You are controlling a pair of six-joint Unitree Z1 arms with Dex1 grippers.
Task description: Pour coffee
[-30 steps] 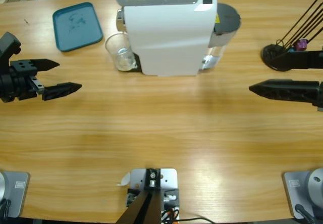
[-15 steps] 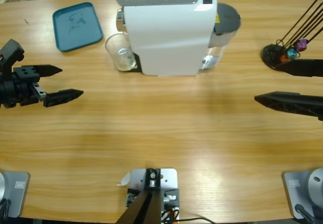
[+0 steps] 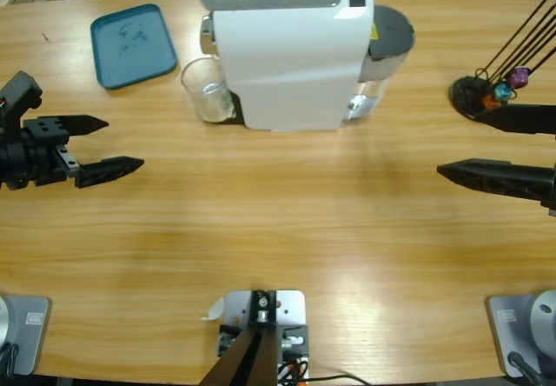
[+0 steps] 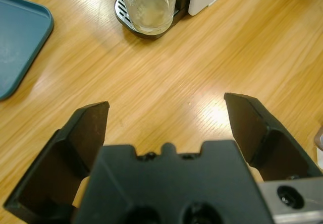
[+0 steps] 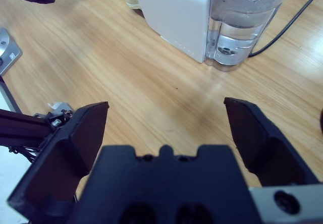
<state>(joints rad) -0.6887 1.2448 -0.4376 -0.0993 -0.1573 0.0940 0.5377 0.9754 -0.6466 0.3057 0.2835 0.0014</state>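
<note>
Both grippers idle, jaws spread, nothing held.

Left gripper (image 3: 111,146) at 9 o'clock on the table (image 3: 278,238), right gripper (image 3: 482,147) at 3, cut off by the edge. Glass (image 3: 208,90) at 11, on the drip tray against the machine (image 3: 291,56), top cropped in the left wrist view; coffee (image 4: 150,13) only a thin pale layer, hard to make out. Tray (image 3: 133,44) at 10.

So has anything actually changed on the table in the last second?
The right tool shifted slightly, its jaws still open. The left tool crept slightly toward the middle, open and empty. The glass, coffee machine and blue tray stayed put.
</note>
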